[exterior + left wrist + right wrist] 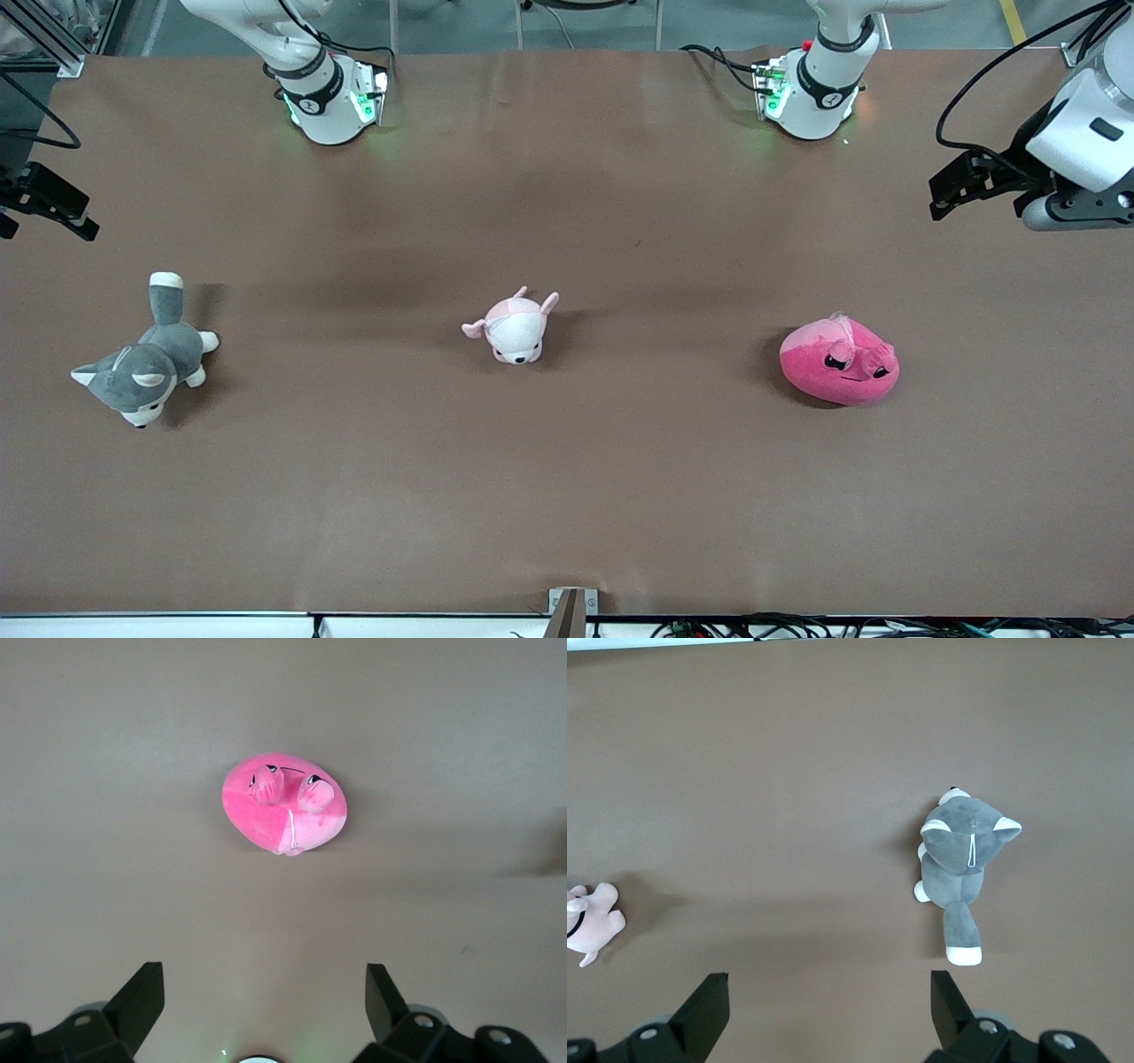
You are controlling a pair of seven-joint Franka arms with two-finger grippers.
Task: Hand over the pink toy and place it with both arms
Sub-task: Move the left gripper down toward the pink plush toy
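Note:
The pink toy (pixel 839 363), a hot-pink rounded plush with black eyes and a lighter patch, lies on the brown table toward the left arm's end. It also shows in the left wrist view (pixel 283 802), clear of the fingers. My left gripper (pixel 943 200) hangs open and empty in the air at the left arm's end of the table, off to the side of the toy; its jaws (pixel 264 992) stand wide apart. My right gripper (pixel 46 221) hangs open and empty at the right arm's end of the table, with its jaws (pixel 829 992) wide apart.
A small pale pink-and-white puppy plush (pixel 514 328) lies mid-table and shows in the right wrist view (pixel 589 921). A grey-and-white husky plush (pixel 146 354) lies toward the right arm's end, also in the right wrist view (pixel 961 868). Both arm bases stand along the table's (pixel 567 496) back edge.

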